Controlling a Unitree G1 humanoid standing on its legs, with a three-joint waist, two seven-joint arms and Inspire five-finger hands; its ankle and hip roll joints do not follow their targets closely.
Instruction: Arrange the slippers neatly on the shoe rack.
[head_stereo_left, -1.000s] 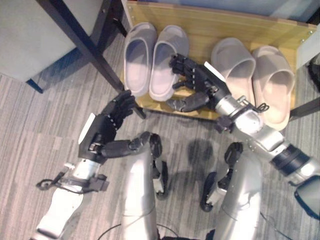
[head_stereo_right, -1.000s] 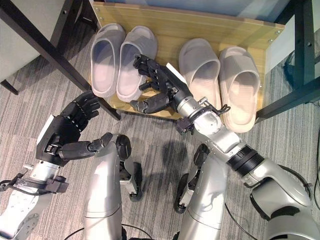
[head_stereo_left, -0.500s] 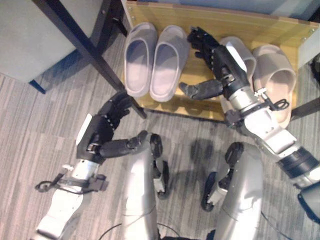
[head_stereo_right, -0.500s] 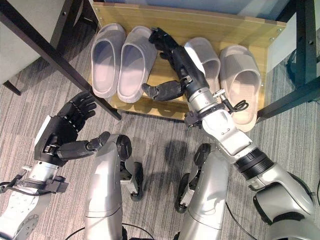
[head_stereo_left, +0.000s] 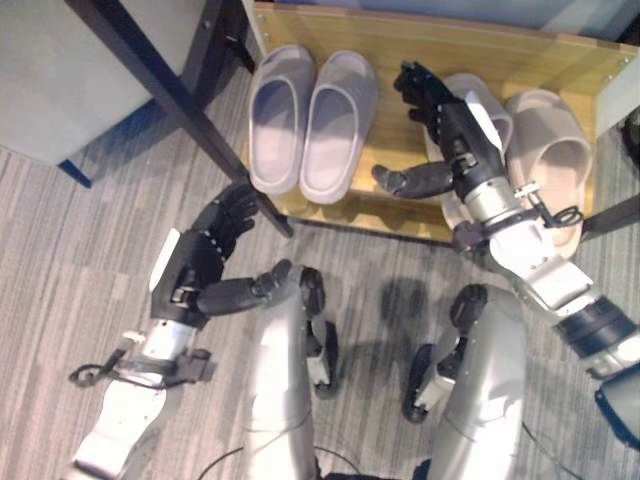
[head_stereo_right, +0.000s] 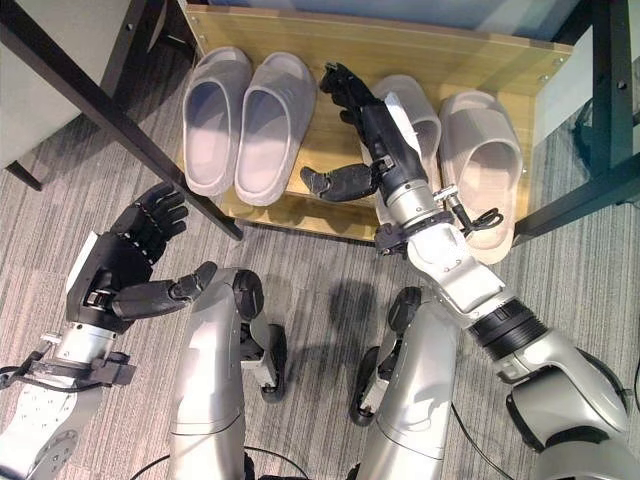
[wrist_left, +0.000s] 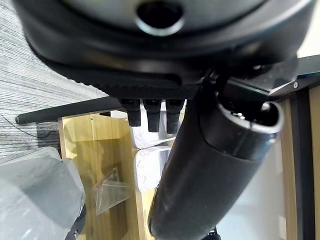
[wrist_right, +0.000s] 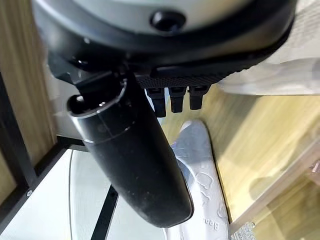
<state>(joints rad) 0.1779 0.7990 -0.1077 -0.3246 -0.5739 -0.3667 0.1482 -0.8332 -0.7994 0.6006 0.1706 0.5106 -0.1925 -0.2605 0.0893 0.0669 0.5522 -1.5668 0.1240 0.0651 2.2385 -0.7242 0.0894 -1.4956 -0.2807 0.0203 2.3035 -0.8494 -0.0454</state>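
Observation:
Two pairs of slippers stand on the wooden shoe rack (head_stereo_left: 400, 45). The grey-lilac pair (head_stereo_left: 275, 115) (head_stereo_left: 338, 125) sits side by side at the left. The beige pair is at the right: the outer slipper (head_stereo_left: 550, 160) is in plain sight, the inner one (head_stereo_left: 480, 95) partly under my right hand. My right hand (head_stereo_left: 462, 135) reaches over that slipper's inner edge with fingers straight and thumb spread toward the bare shelf, holding nothing; whether it touches the slipper I cannot tell. My left hand (head_stereo_left: 190, 265) hovers open over the carpet in front of the rack's left corner.
A black table leg (head_stereo_left: 170, 90) runs diagonally past the rack's left corner, close to my left hand. A grey panel (head_stereo_left: 60, 70) stands behind it. Another black frame (head_stereo_right: 600, 100) flanks the rack's right end. Striped grey carpet (head_stereo_left: 60, 260) lies in front.
My right hand has left the right-hand lilac slipper and swung right across the shelf to the inner beige slipper. The left hand has stayed where it was.

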